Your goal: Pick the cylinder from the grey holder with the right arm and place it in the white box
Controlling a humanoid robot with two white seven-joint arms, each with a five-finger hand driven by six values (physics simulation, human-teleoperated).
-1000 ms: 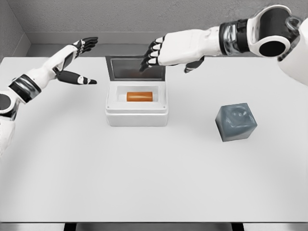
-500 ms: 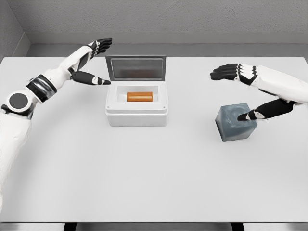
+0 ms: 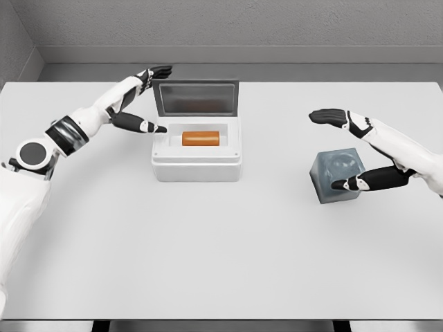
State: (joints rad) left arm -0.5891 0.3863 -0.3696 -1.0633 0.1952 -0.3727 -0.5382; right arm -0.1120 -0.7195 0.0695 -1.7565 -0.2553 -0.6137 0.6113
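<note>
An orange cylinder (image 3: 201, 138) lies on its side inside the white box (image 3: 197, 168), whose lid (image 3: 196, 98) stands upright at the back. The grey holder (image 3: 337, 176) sits on the table to the right, its top socket bare. My right hand (image 3: 339, 149) hovers open just right of the holder, fingers spread above it and thumb across its front, holding nothing. My left hand (image 3: 156, 97) is open at the box's left side, fingers near the lid's top left corner and thumb at the box rim.
The white table (image 3: 208, 249) stretches wide in front of the box and holder. A grey wall runs behind its far edge.
The right hand withdrew from over the box to beside the grey holder and lowered slightly. The left hand moved right, up to the box's lid.
</note>
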